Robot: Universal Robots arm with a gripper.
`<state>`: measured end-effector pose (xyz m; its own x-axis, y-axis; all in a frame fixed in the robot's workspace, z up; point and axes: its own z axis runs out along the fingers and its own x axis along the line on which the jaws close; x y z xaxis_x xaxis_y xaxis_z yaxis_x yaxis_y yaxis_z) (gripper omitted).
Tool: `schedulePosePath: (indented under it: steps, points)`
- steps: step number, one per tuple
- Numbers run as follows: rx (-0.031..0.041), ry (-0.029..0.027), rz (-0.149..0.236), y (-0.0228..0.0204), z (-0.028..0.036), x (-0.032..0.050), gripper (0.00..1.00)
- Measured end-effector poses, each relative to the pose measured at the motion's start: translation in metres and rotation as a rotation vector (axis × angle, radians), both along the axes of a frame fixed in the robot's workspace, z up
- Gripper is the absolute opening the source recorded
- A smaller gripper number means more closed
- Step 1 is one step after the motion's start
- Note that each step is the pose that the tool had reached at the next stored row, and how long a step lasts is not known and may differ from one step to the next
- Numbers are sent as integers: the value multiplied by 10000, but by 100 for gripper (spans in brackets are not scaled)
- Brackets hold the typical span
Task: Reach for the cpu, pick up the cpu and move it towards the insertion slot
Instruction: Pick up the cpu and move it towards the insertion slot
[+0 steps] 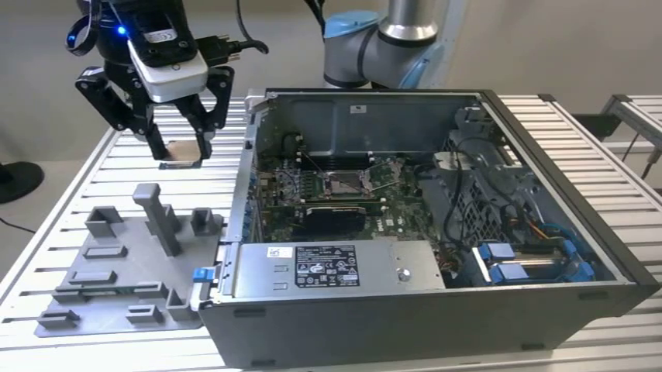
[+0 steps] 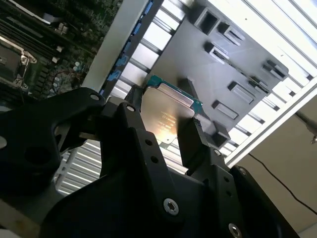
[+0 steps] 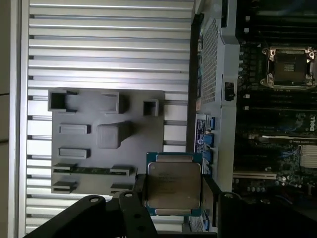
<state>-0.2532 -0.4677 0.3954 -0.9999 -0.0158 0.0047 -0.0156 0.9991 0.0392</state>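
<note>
**Setting.** A table (image 1: pixel 93 167) of pale grey ribbed aluminium slats spans the exterior view. A second slatted table (image 1: pixel 636 108) stands apart from it at the exterior view's right edge. Behind both rises a plain pale wall (image 1: pixel 31 46). At the exterior view's left, a black round base (image 1: pixel 12 182) rests on the grey floor (image 1: pixel 26 213). In the second wrist view, a thin black cable (image 2: pixel 277 181) crosses the floor and strong light glares off the slats.
</note>
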Motion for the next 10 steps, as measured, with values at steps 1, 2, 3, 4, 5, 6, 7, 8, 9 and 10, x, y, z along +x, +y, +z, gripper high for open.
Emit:
schedulePosePath:
  steps: [1, 2, 3, 4, 5, 6, 7, 8, 9, 10]
  points:
    - [0, 0, 0, 0, 0, 25, 0]
    - [0, 0, 0, 0, 0, 46, 0]
    - [0, 0, -1, 0, 0, 69, 0]
    - [0, 1, -1, 0, 0, 91, 0]
    - [0, 0, -1, 0, 0, 113, 0]
    - [0, 1, 0, 0, 1, 135, 0]
    - [0, 1, 0, 0, 0, 157, 0]
    - [-1, 1, 0, 0, 0, 180, 0]
    - [0, 0, 0, 0, 0, 204, 0]
    - [-1, 1, 0, 0, 0, 227, 0]
